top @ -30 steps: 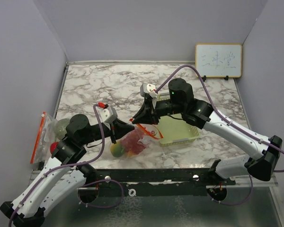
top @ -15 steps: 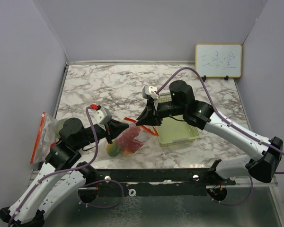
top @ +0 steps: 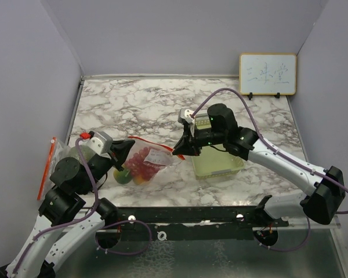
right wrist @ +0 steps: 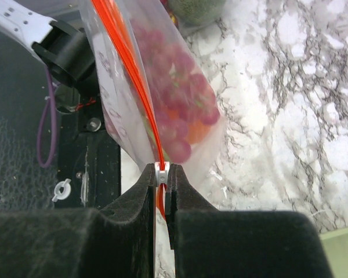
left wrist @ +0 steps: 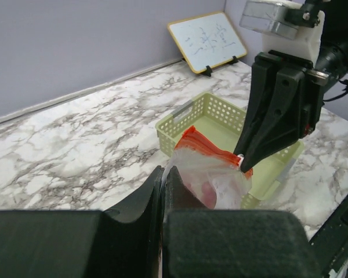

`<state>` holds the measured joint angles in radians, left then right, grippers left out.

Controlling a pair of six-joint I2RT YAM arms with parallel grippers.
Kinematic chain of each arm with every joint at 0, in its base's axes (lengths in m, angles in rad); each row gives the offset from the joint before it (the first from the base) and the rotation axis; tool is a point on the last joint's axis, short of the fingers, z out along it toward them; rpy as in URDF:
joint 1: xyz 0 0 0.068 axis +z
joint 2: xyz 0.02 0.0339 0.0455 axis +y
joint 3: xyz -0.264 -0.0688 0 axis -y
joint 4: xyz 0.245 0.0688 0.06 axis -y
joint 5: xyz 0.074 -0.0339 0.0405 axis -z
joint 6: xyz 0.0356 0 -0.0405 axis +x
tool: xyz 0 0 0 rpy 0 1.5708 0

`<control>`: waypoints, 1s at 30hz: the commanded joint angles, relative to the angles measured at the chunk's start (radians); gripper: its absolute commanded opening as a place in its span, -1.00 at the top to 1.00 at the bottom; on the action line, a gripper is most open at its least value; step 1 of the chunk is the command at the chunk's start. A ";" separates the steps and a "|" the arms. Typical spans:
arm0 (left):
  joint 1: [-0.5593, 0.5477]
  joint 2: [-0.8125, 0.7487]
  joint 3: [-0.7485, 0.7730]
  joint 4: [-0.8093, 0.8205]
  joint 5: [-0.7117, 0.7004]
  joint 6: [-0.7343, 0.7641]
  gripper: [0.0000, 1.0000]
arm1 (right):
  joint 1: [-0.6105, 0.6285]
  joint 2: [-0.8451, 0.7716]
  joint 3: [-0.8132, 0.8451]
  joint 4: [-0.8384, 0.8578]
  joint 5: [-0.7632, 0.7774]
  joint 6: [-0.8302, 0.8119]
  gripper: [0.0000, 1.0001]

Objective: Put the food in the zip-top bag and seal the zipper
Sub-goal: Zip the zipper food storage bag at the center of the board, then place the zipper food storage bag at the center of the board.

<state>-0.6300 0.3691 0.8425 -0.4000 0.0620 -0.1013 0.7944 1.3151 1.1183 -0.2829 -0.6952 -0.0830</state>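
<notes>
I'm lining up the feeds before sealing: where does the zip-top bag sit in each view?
Top external: zip-top bag left of centre, towards the near edge.
Left wrist: bag centre-right, orange zipper on top, in front of the green tray.
Right wrist: bag upper centre, zipper running down to the fingertips.
Shared landmark: the right gripper pinching the orange zipper, also visible from the left wrist.

Writing on the whiteboard (top: pixel 267 73) at upper right is too faint to read; the top edge cuts off the melon (right wrist: pixel 196 10).
</notes>
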 commanded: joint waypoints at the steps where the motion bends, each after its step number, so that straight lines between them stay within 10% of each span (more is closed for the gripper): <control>1: 0.004 -0.031 0.035 0.095 -0.210 0.014 1.00 | -0.020 -0.004 -0.045 -0.050 0.119 0.000 0.96; 15: 0.004 0.041 -0.032 0.191 -0.267 -0.035 1.00 | -0.023 0.055 -0.031 -0.083 0.328 0.015 0.95; 18: 0.004 0.069 -0.067 0.255 -0.277 -0.047 1.00 | -0.023 0.042 -0.030 -0.056 0.387 0.045 0.01; 23: 0.004 0.138 -0.109 0.343 -0.333 -0.071 1.00 | -0.023 0.010 -0.027 0.018 0.465 0.128 -0.86; 28: 0.004 0.182 -0.122 0.364 -0.460 -0.140 1.00 | -0.026 0.030 0.005 -0.007 0.593 0.206 -0.99; 29: 0.004 0.183 -0.129 0.359 -0.516 -0.169 0.78 | -0.026 0.035 0.006 -0.008 0.616 0.219 -0.99; 30: 0.004 0.182 -0.134 0.349 -0.543 -0.190 0.03 | -0.026 0.037 0.004 -0.006 0.636 0.226 -0.99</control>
<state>-0.6296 0.5617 0.7197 -0.1440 -0.3004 -0.1909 0.7719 1.3499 1.0897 -0.3035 -0.2111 0.0658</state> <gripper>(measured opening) 0.062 0.994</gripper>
